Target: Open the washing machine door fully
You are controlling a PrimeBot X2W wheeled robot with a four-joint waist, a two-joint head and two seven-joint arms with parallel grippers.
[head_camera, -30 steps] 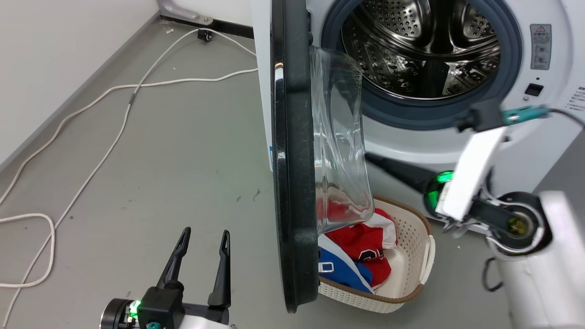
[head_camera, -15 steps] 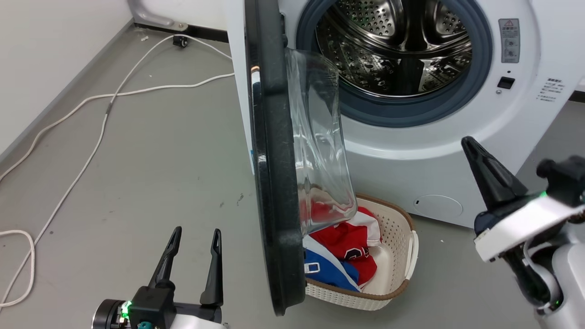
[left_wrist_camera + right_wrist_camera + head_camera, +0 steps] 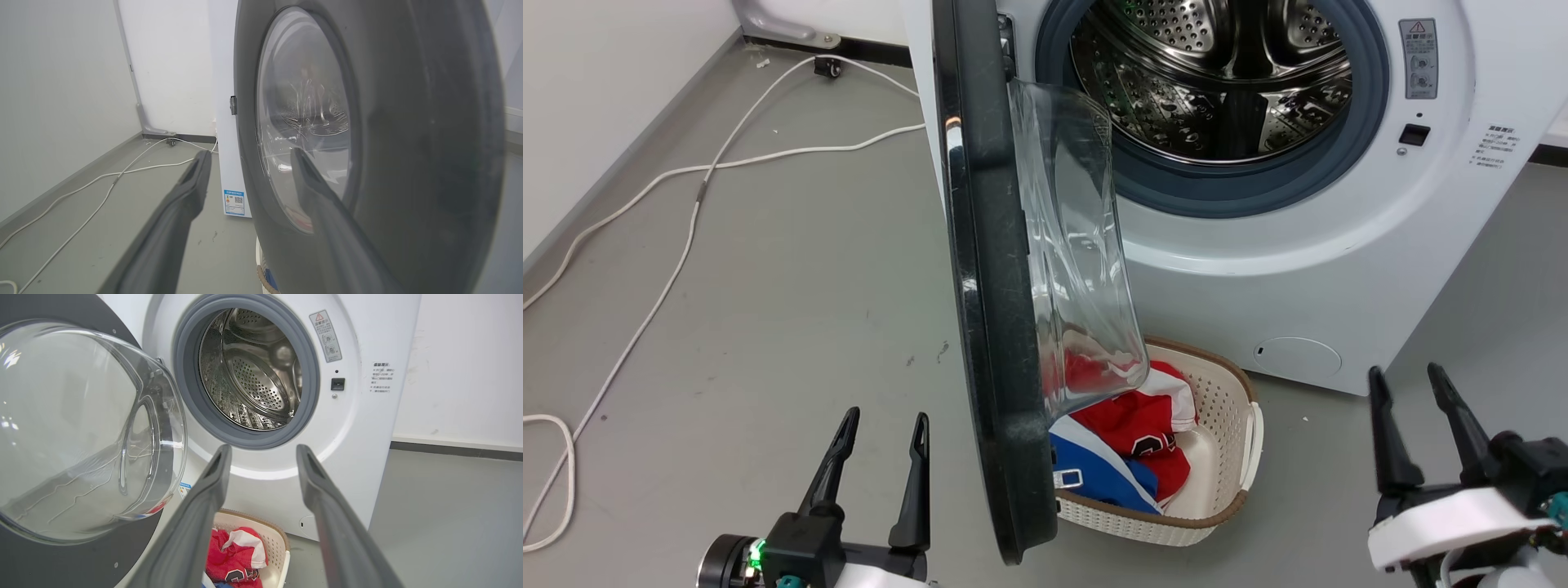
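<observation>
Black washing machine door (image 3: 984,327) edge-on, hiding basket (image 3: 1245,457) partly; left hand (image 3: 887,414), right hand (image 3: 1404,370) spread, empty

Showed glossy black plastic on the washing machine door (image 3: 988,286), clear smooth glass in its bowl window (image 3: 1086,269), shiny perforated steel in the drum (image 3: 1217,82), matt grey rubber on the gasket (image 3: 1241,192), perforated cream plastic in the basket (image 3: 1227,408)

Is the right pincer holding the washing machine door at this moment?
No, the right pincer sits open at the head view's lower right, well apart from the washing machine door.
</observation>
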